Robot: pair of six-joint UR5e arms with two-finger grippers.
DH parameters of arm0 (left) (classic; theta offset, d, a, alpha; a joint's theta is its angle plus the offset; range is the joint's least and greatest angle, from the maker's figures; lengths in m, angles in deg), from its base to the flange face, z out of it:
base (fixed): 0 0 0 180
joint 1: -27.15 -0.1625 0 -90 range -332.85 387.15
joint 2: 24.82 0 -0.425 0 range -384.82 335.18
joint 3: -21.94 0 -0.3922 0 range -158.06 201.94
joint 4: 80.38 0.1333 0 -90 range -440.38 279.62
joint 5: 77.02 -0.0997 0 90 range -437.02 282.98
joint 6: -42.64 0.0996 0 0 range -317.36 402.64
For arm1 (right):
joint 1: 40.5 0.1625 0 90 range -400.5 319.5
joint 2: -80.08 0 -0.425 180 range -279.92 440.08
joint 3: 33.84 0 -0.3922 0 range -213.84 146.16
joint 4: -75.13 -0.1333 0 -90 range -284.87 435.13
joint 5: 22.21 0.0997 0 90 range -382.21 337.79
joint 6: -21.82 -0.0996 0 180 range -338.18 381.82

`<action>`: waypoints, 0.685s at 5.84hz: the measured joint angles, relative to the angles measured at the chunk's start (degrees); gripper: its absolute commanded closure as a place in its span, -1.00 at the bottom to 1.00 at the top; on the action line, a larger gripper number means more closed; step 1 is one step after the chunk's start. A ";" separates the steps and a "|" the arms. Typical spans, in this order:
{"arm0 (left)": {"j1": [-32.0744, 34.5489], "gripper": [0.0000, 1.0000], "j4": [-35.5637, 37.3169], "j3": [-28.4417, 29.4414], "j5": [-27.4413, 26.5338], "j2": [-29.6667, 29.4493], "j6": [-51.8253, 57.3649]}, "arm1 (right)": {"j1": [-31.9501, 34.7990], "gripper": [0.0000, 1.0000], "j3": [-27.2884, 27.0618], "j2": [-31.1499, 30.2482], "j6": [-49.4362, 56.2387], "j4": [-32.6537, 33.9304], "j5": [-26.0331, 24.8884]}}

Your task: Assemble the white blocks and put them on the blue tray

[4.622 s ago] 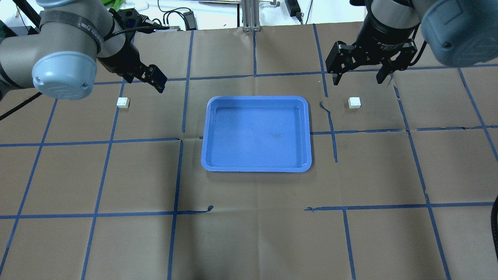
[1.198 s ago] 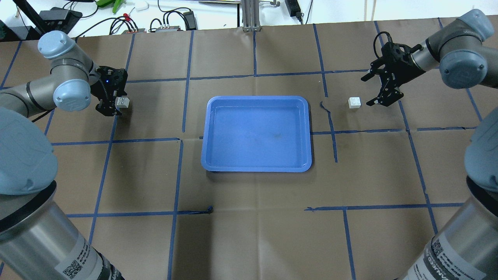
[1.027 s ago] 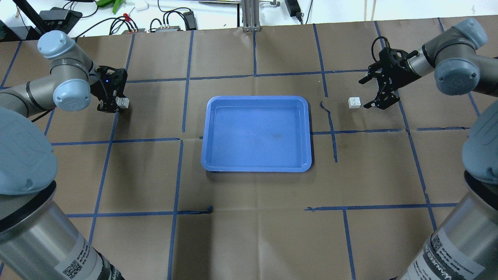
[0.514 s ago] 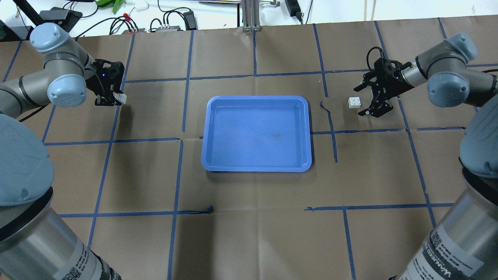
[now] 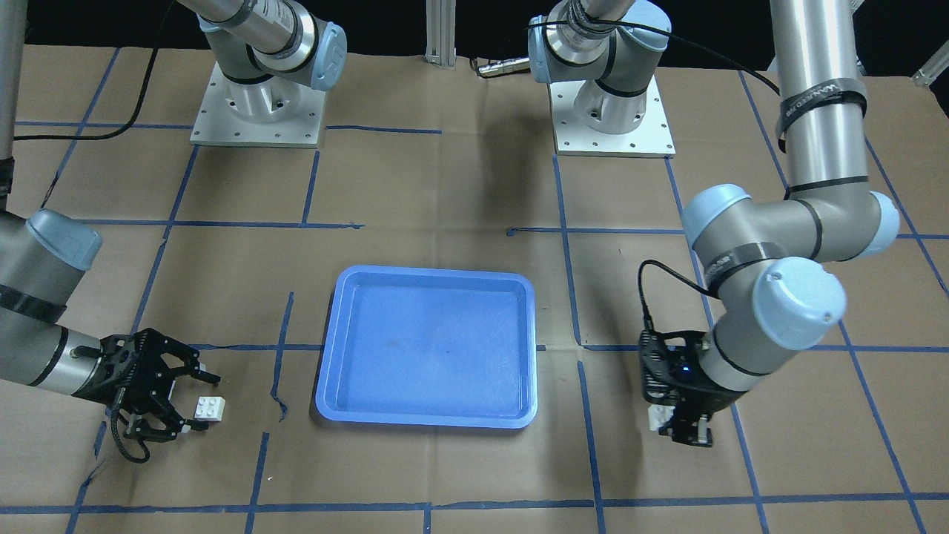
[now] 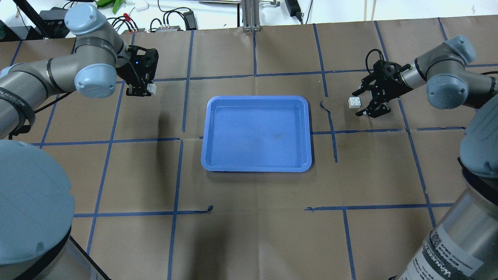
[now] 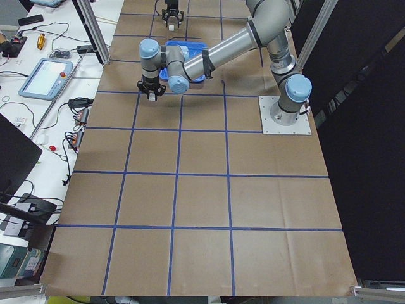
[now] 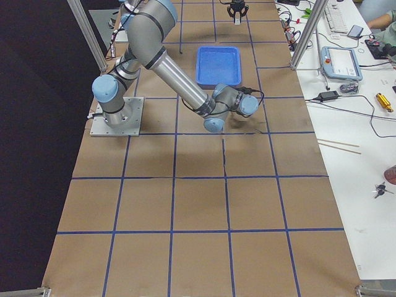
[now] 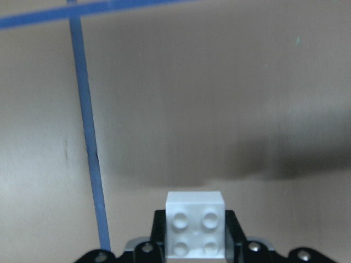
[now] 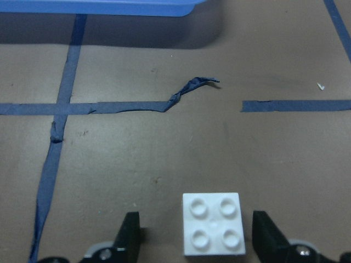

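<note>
The blue tray (image 6: 256, 98) lies mid-table, with nothing in it; it also shows in the front view (image 5: 426, 280). My left gripper (image 6: 147, 90) is shut on a white block (image 6: 152, 88) and holds it above the paper, left of the tray. The left wrist view shows that block (image 9: 196, 232) studs-up between the fingers. My right gripper (image 6: 355, 104) is open, its fingers either side of the second white block (image 6: 354, 102), which rests on the paper right of the tray. In the right wrist view this block (image 10: 214, 223) has a gap to each finger (image 10: 129, 233).
The table is covered with brown paper marked by blue tape lines; a torn, curled piece of tape (image 6: 325, 105) lies between the tray and the right block. Cables and electronics (image 6: 167, 19) and a metal post (image 6: 249, 15) are at the far edge.
My left gripper shut on its block, lifted it and carried it right, toward the tray. My right gripper moved left until its open fingers straddled the other block.
</note>
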 measured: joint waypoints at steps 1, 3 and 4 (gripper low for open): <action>5.56 0.75 -1.01 -0.24 -0.23 0.55 -7.87 | 0.00 0.19 0.04 -0.03 -0.05 -0.03 -0.19; 16.03 0.73 -1.35 -0.57 -0.36 0.30 -21.89 | 0.00 0.53 0.24 -0.19 -0.07 -0.01 -0.55; 19.56 0.73 -1.41 -1.27 -0.32 0.00 -25.00 | 0.00 0.57 0.36 -0.37 -0.12 -0.03 -0.67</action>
